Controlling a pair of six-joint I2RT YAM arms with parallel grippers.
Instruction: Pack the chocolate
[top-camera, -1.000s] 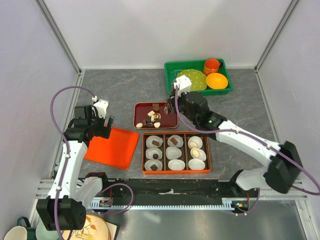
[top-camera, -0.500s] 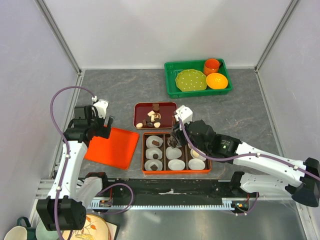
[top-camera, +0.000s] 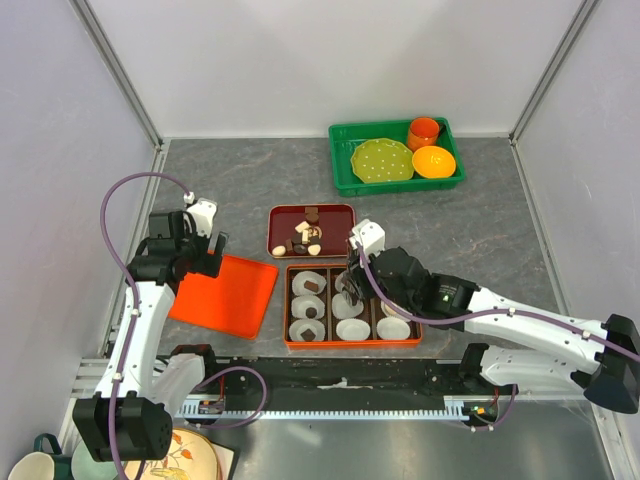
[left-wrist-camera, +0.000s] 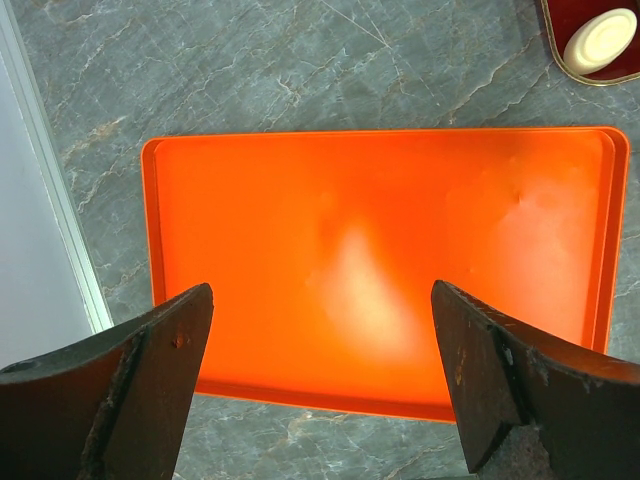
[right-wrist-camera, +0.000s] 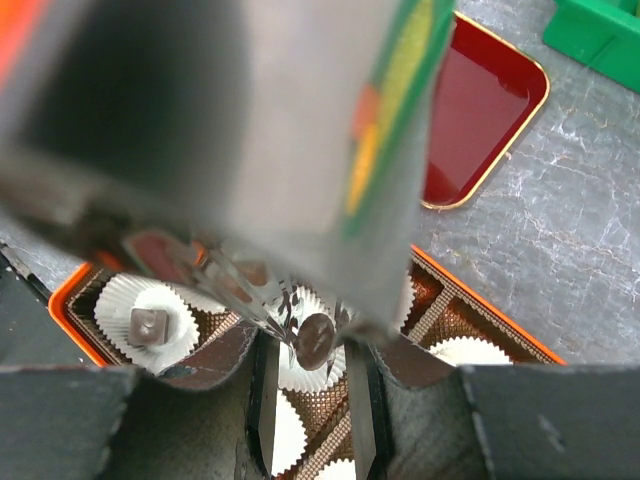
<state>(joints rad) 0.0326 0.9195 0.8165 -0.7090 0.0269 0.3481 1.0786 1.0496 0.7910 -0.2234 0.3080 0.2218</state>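
Note:
My right gripper (top-camera: 350, 283) (right-wrist-camera: 312, 385) is shut on a pair of silver tongs (right-wrist-camera: 255, 300). A round dark brown chocolate (right-wrist-camera: 315, 340) sits pinched at the tongs' tip. It hangs just above a white paper cup (right-wrist-camera: 300, 372) in the middle column of the orange compartment box (top-camera: 352, 343). Dark cubes (top-camera: 310, 311) (right-wrist-camera: 148, 325) fill the left column's cups and cream ovals (top-camera: 390, 289) two of the right one's. More chocolate (top-camera: 305, 238) lies on the small red tray (top-camera: 338, 215). My left gripper (top-camera: 200, 262) (left-wrist-camera: 322, 300) stands open over the orange lid (left-wrist-camera: 380, 260).
A green bin (top-camera: 342, 180) at the back right holds a green plate (top-camera: 382, 160), an orange cup (top-camera: 424, 131) and an orange bowl (top-camera: 433, 161). The orange lid (top-camera: 225, 293) lies left of the box. A cream oval (left-wrist-camera: 600, 38) shows at the red tray's corner.
My right arm has swung from the red tray toward me, carrying the tongs and chocolate over the box, then edged a little lower. The left arm has not moved.

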